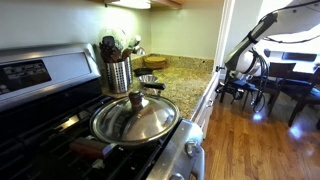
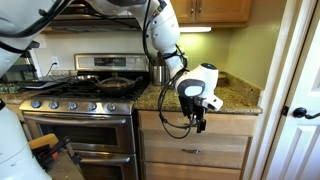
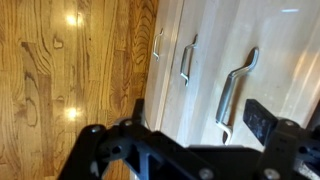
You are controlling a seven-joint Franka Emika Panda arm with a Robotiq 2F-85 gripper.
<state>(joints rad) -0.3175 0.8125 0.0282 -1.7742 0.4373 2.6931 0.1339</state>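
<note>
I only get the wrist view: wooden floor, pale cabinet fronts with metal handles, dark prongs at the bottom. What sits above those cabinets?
Observer: A speckled granite counter runs along their top.
Operator: Is this a kitchen, then?
Observer: Yes, a stove stands right beside that counter.
Operator: Anything on it?
Observer: A pan with a shiny metal lid sits on a burner. And your prongs are the end effector, which hangs open and empty in front of a cabinet front, just below the counter edge.
</note>
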